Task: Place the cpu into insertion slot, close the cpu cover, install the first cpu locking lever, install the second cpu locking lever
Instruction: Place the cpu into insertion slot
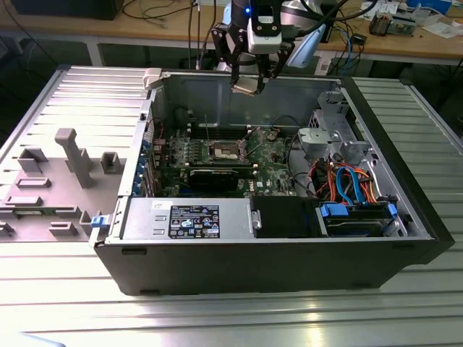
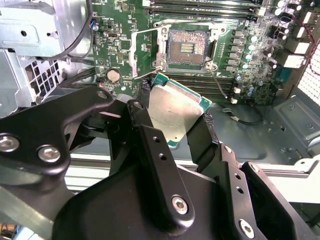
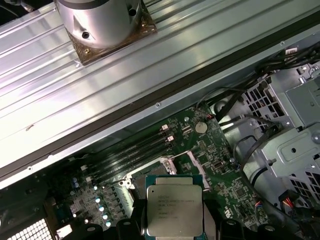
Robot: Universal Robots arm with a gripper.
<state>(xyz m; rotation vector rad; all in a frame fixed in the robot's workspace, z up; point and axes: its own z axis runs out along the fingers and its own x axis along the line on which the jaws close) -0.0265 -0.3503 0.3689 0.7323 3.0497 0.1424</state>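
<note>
Cpu: the cpu (image 2: 175, 112) is held in the air well above the insertion slot (image 2: 187, 47), with clear space between the two; its dull silver top and green edge are seen in both wrist views.
Gripper: the gripper (image 1: 249, 78) is hung over the open computer case (image 1: 289, 253), higher than the insertion slot and apart from it.
Fingers: the black fingers (image 2: 141, 116) are pressed against two opposite edges of the cpu, so the chip is pinched between them.
Insertion slot: the dark centre is left uncovered and nothing is seated in it; it is framed by a shiny metal rim on the green circuit board (image 2: 120, 20).
Cpu cover: the cpu cover (image 2: 134, 50) is swung up off the insertion slot and is stood at one side of it.
Memory slots: the long black memory slots (image 2: 200, 7) are laid just beside the insertion slot, running along one of its sides.
Coin battery: a round coin battery (image 2: 113, 75) is mounted near the insertion slot, past the raised cover.
Power supply: a grey power supply (image 1: 188, 219) is fitted in front of the insertion slot in the exterior view.
Cables: blue and orange cables (image 1: 347, 181) are bundled well to the exterior view's right of the insertion slot.
</note>
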